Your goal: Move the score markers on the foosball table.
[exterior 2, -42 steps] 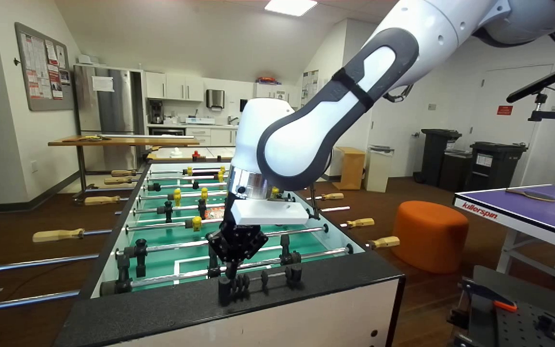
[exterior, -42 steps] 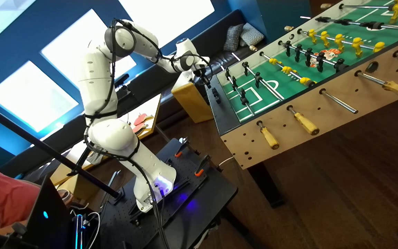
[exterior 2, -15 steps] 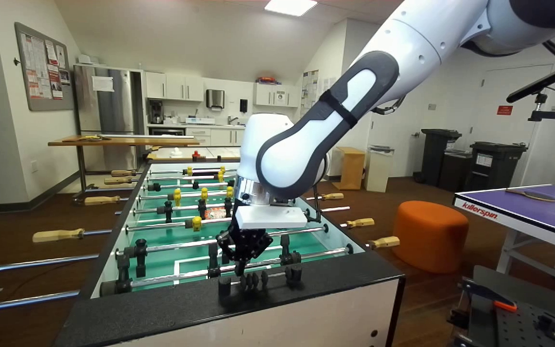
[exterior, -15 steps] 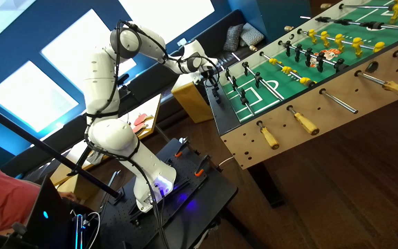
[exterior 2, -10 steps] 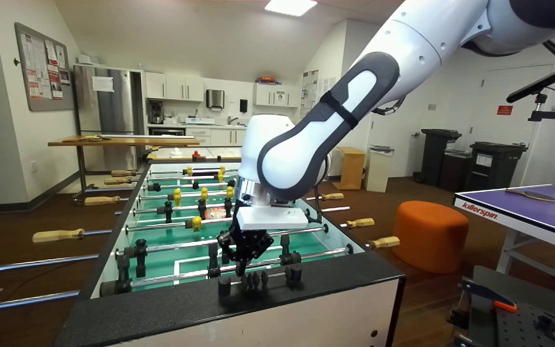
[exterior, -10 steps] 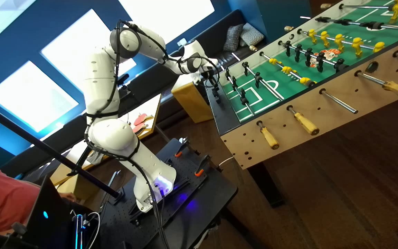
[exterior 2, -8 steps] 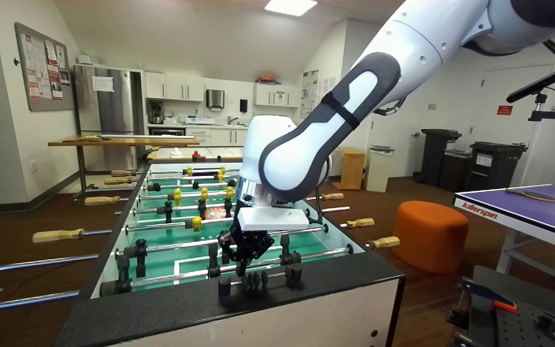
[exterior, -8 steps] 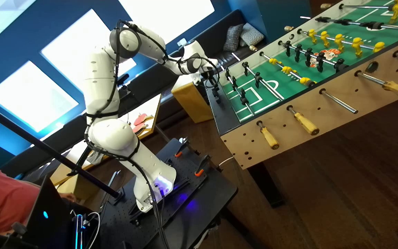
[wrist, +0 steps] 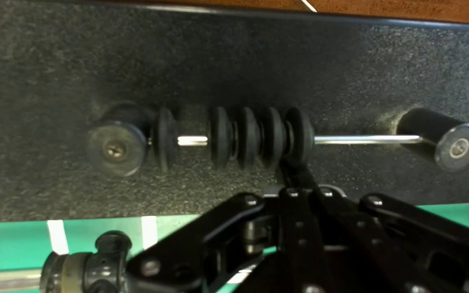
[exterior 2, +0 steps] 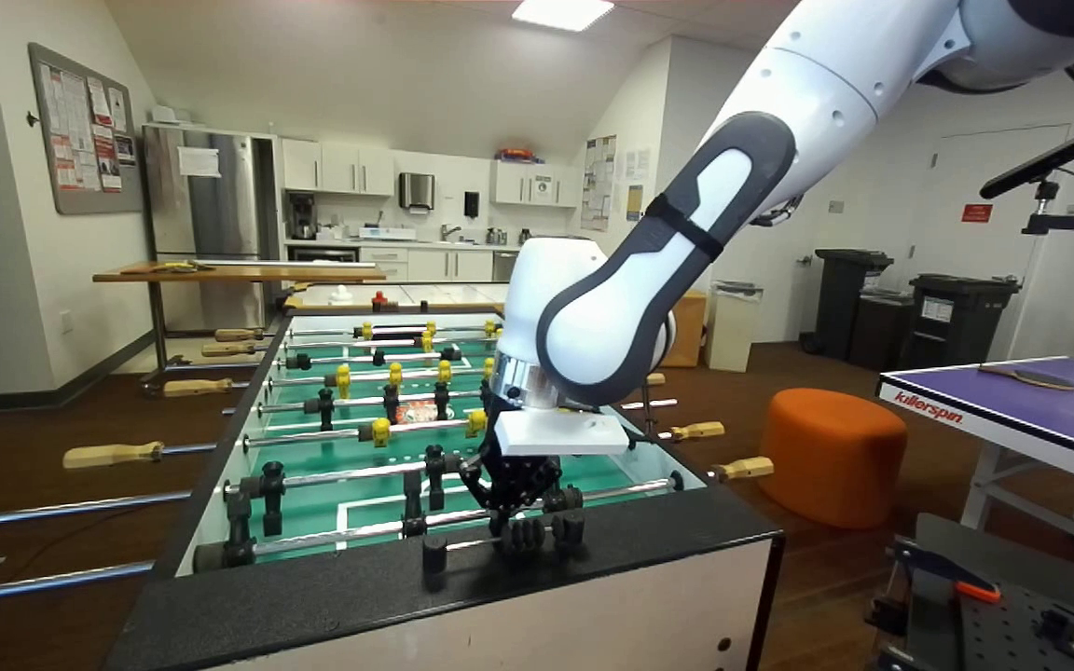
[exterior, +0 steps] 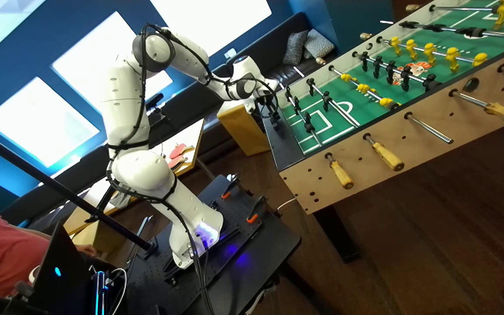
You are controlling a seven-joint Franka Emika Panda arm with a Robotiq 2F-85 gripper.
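In wrist view we get the score markers blurred; dark on dark, we can't tell if the tips of the claw touch 'em. In an exterior view, tabletop & person are cut off, R & L edge resp.; markers there too sm. to count. In an exterior view, arm runs off top; notices illegible.

Dazzles beside foosball table, dims beneath

In an exterior view, bleaches windows blank left of it, sinks to gloom on the floor below. Shines from a ceiling light above it. In the wrist view, softly blurs score markers atop it, glints along their rod.
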